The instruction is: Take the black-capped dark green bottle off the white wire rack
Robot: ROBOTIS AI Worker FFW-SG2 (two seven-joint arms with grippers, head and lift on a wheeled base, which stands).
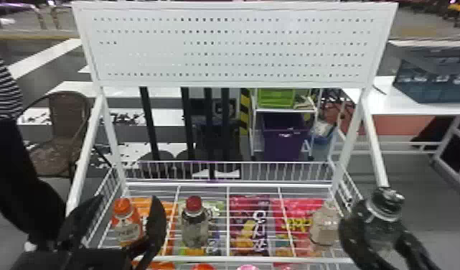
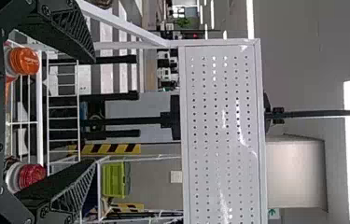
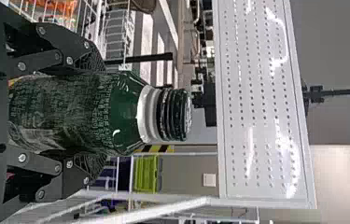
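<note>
Head view: over at the lower right, the right gripper point(image 1: 381, 237) has its curved black fingers parted just to the bottle's width, one on each side of the black-capped dark green bottle point(image 1: 379, 224). It's held off beside the rack's right side, cap up, long axis roughly upright. The white wire rack point(image 1: 239, 259) has straight metal rods and a mesh back fence. Around it are an orange-capped bottle point(image 1: 126, 228), a red-capped bottle point(image 1: 195, 226), a pale beige bottle point(image 1: 325, 224) and glossy, bright packets point(image 1: 249, 226). A flat white perforated panel point(image 1: 232, 46) spans the slanted posts, one of which comes down right behind the held bottle's cap. The left gripper point(image 1: 128, 219) is at the lower left, fingers wide apart and gripping nothing.

Left wrist view: those ribbed black fingers stand well apart, with the ridged orange cap point(image 2: 24, 61) near one and the red cap point(image 2: 31, 176) near the other.

Right wrist view: the fingers clasp the bottle's round, printed body from both sides. Its smooth green shoulder narrows to a white collar point(image 3: 148, 113) and a grooved black cap point(image 3: 173, 115), which points away from the palm. A white post point(image 3: 163, 211) runs close by.
</note>
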